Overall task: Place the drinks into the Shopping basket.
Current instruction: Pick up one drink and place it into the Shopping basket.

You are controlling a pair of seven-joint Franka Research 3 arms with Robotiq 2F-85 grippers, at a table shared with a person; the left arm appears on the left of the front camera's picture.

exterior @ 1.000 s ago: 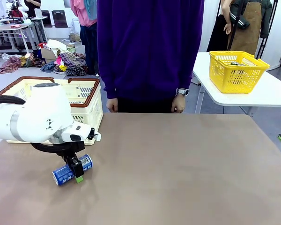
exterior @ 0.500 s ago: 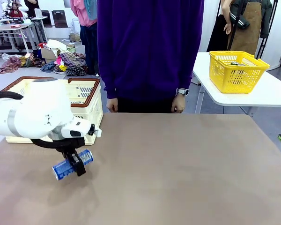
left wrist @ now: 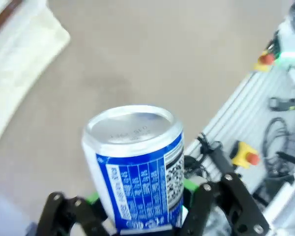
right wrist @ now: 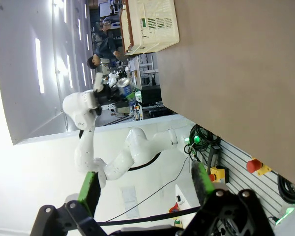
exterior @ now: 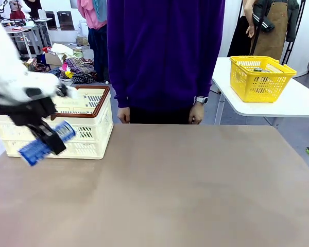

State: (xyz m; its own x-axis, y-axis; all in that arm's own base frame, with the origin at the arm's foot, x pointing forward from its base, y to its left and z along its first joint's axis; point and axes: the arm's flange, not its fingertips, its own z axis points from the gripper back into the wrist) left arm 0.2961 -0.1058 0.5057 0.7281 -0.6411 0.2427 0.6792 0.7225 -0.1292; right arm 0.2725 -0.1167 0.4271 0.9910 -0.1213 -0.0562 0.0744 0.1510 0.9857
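The left arm (exterior: 5, 72) is made of smooth, rounded white shells. Its left gripper (left wrist: 137, 216) has black link fingers (left wrist: 221, 201) with small silver screws (left wrist: 258, 228) and green pads (left wrist: 189, 185). The right gripper (right wrist: 145, 187) is also black with long green pads, and the person (exterior: 165, 51) wears a dark purple long-sleeved sweater (exterior: 144, 31) and a wristwatch (exterior: 200, 101).

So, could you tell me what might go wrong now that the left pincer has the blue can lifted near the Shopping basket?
1. The left pincer clamps the blue can across its smooth round side, and the can hangs tilted; it may twist or slip on the way over.
2. In the front view the can sits in front of the Shopping basket, seemingly below its brown rim; without more height it could knock the wall.
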